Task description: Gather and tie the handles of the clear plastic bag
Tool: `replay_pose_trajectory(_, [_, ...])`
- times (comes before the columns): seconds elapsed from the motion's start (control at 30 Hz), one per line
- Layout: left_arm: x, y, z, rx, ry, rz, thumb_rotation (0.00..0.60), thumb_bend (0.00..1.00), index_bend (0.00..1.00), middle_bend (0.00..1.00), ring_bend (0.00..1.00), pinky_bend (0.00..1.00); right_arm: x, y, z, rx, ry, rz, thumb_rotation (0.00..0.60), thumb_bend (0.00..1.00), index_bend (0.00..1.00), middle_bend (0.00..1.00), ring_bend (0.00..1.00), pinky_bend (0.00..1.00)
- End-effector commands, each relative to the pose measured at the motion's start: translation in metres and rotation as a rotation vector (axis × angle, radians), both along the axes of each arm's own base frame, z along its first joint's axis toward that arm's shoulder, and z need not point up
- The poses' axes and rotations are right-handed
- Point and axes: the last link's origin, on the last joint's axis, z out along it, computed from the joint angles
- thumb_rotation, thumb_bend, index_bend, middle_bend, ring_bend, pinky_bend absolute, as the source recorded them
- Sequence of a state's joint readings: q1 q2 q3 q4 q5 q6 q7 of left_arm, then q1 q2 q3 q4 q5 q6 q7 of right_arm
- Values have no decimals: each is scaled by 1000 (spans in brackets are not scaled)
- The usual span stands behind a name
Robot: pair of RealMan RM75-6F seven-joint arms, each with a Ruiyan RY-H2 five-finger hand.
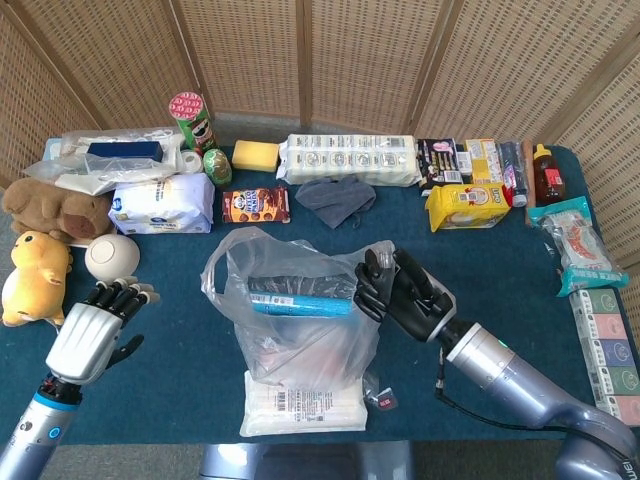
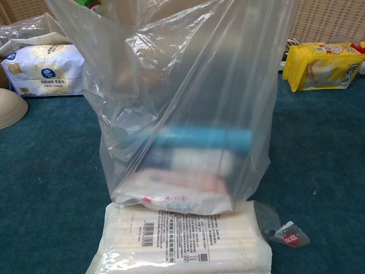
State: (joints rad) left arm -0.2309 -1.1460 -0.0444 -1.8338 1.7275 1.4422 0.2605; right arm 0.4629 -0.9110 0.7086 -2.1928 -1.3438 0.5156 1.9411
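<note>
Fingers of my right hand (image 1: 400,293) are curled onto the right handle of the bag (image 1: 300,310), pinching the clear film at its 3 o'clock edge. I read my left hand (image 1: 95,330) as holding nothing, fingers slightly apart, hovering over the table (image 1: 180,290) well apart from the bag, at its 9 o'clock. I see the bag mid-table, mouth gaping, its left handle (image 1: 215,275) loose. Inside lies a blue tube (image 2: 199,137) above a pink pack (image 2: 182,185). Bag sits on a white packet (image 2: 182,240) at its 6 o'clock. A bowl (image 1: 112,257) lies at 12 o'clock of my left hand.
</note>
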Motion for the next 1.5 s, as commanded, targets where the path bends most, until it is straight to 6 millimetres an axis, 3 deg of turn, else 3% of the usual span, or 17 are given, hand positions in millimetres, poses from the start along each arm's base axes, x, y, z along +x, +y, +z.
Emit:
replay_pose_trajectory(0.03, [13,8,5,15,-20,-67,600,177,301,315,220,238,2,1,5,5,-4,3,358,98,650,716,813,775])
replay_pose_trajectory(0.27, [51,31,15,61,-68,-231,600,178,261,286,194,238,5,3,15,6,-2,6,359,98,650,708,802,768])
replay_pose_trajectory(0.57, [84,56,16,83,-106,-315,600,178,235,266,163,238,-1,5,19,18,10,-19,360,99,643,699,792,758])
replay_pose_trajectory(1.03, [137,98,-15,27,-42,-411,600,178,212,253,154,239,-8,3,19,34,3,-38,357,98,631,687,780,738])
replay_pose_trajectory(1.1, [143,102,-19,35,-32,-435,600,178,247,294,204,259,-8,3,18,38,2,-38,359,98,626,682,776,732])
replay_pose_trajectory(1.17, [151,106,-22,52,-14,-463,600,188,384,450,366,316,-9,3,18,41,2,-37,361,98,615,670,766,721])
replay_pose_trajectory(1.27, [164,109,-26,77,15,-508,600,216,543,627,523,374,-10,2,18,40,3,-35,363,98,597,648,741,703])
replay_pose_trajectory(1.5, [188,112,-25,124,-55,-601,600,288,676,780,646,467,-11,2,16,46,4,-19,361,98,525,559,643,643])
